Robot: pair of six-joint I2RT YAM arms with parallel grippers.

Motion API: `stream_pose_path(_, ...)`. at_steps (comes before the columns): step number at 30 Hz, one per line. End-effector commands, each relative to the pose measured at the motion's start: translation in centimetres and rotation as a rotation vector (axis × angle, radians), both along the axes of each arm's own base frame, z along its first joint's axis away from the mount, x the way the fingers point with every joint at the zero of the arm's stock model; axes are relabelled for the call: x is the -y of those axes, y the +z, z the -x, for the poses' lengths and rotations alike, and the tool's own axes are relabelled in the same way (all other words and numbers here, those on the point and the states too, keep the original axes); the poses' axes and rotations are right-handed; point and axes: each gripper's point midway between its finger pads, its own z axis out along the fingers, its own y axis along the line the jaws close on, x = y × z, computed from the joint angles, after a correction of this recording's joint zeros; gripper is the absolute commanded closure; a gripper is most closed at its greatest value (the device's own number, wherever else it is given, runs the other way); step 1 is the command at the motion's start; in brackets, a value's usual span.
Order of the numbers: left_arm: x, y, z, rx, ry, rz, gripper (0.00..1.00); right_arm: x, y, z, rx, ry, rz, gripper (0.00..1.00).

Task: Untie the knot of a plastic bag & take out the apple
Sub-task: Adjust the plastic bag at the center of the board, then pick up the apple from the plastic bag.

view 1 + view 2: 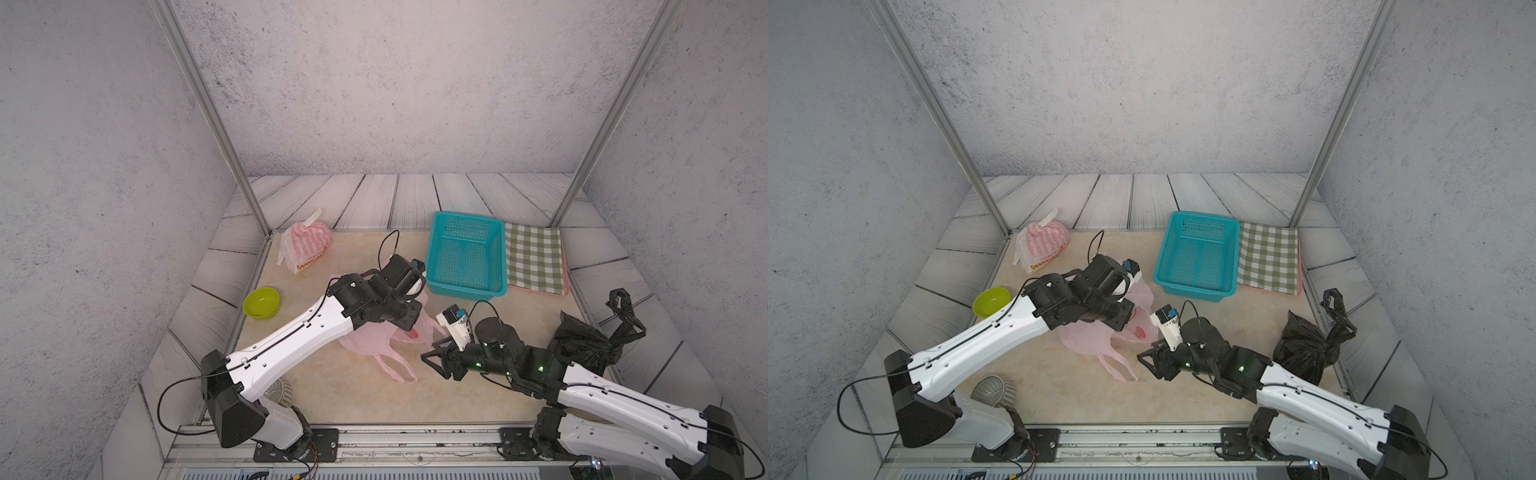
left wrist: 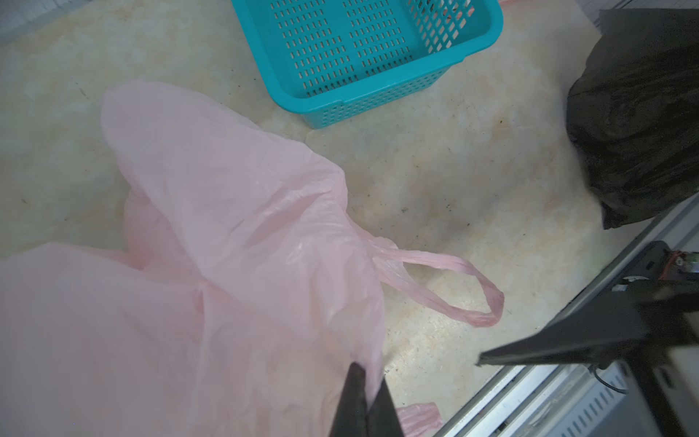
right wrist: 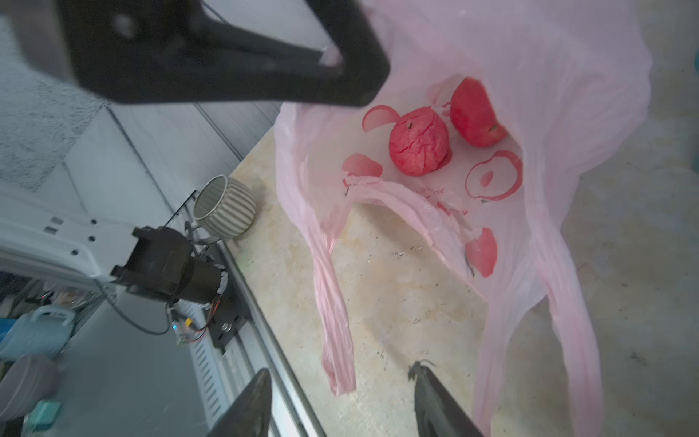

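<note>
The pink plastic bag (image 1: 370, 338) (image 1: 1084, 338) lies mid-table with its mouth open and both handles loose; no knot shows. My left gripper (image 1: 415, 322) (image 2: 368, 374) is shut on the bag's rim and holds it up. In the right wrist view it pinches the film (image 3: 333, 56). Two red apples (image 3: 418, 140) (image 3: 476, 112) rest on the bag's (image 3: 567, 113) floor. My right gripper (image 1: 428, 350) (image 3: 342, 369) hangs open just outside the mouth, between the two handles, with nothing between its fingers.
A teal basket (image 1: 465, 257) stands behind the bag, a checked cloth (image 1: 536, 257) beside it. A tied black bag (image 1: 586, 340) sits at the right edge. A striped pink bag (image 1: 307, 245) and a green bowl (image 1: 261, 302) are at the left. A ribbed cup (image 1: 992, 390) stands by the left arm's base.
</note>
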Motion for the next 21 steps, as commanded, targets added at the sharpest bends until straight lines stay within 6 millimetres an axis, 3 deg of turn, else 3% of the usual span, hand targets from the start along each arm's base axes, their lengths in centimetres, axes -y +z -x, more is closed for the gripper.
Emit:
stream_pose_path(1, 0.7, 2.5, 1.1, -0.011, -0.015, 0.105, 1.0, -0.7, 3.0, -3.4, 0.128, -0.133, -0.083, 0.41)
stream_pose_path(5, -0.1, 0.6, 1.1, -0.021, 0.003, 0.072, 1.0, -2.1, 2.2, -4.1, 0.139, -0.115, -0.051, 0.42)
stream_pose_path(8, -2.0, -0.5, 0.6, 0.001, 0.061, 0.034, 1.0, -3.4, 0.6, -4.4, 0.12, -0.105, -0.054, 0.46)
stream_pose_path(12, -4.5, -1.5, -0.6, -0.013, 0.114, 0.055, 1.0, -5.4, -1.0, -4.3, 0.15, -0.093, -0.02, 0.6)
stream_pose_path(16, -5.3, -0.7, -1.9, -0.007, 0.119, 0.105, 1.0, -6.9, -2.6, -4.5, 0.184, -0.098, 0.06, 0.98)
stream_pose_path(21, -5.0, 1.5, -2.3, 0.014, 0.078, 0.135, 1.0, -8.2, -4.0, -5.9, 0.215, -0.132, 0.099, 1.0)
